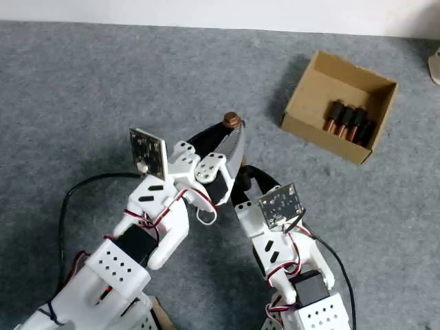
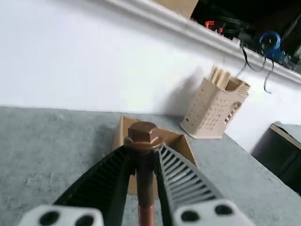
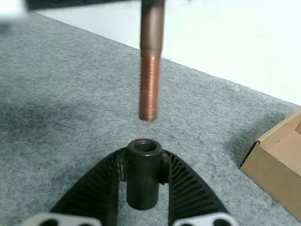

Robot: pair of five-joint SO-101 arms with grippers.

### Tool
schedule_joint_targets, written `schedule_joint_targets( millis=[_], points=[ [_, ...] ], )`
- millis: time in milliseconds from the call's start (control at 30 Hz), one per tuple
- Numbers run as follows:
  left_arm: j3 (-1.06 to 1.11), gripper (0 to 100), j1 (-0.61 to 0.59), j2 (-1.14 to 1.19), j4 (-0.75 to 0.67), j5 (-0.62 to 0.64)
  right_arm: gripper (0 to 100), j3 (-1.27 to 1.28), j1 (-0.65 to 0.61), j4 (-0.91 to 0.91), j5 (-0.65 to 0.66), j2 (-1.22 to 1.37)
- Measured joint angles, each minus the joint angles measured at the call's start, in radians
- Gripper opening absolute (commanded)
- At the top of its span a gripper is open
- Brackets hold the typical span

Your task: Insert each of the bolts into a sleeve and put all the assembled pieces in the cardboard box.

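Two tools: the left tool and the right tool meet near the middle of the grey tabletop.
Left tool's grip: its ribbed fingers are pressed against the bolt, one on each side of the shank, just under the hex head.
Bolt: copper-coloured and upright, head up and threaded end down, held in the air.
Right tool's grip: its fingers are clamped around the sleeve, one on each side.
Sleeve: black and upright, with its open bore facing up; I cannot tell whether its base touches the tabletop.
Gap: the bolt's threaded tip hangs just above the sleeve's mouth, roughly in line with it and not touching.
Cardboard box: open-topped, on the tabletop, well apart from both tools, toward the far right in the high view.
Assembled pieces: several black sleeves with copper ends lie side by side inside the box, near one wall.
Holder: beige and slotted, with wooden sticks in it, standing by the white wall beyond the box.
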Motion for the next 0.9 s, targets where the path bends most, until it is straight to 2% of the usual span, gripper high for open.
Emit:
schedule_joint_targets(
  millis=[900],
  points=[
    [0.092, 1, -0.003, -0.003, -0.026, 0.009, 0.5, 0.0, -0.002, 0.002, 0.0, 0.0]
  ],
)
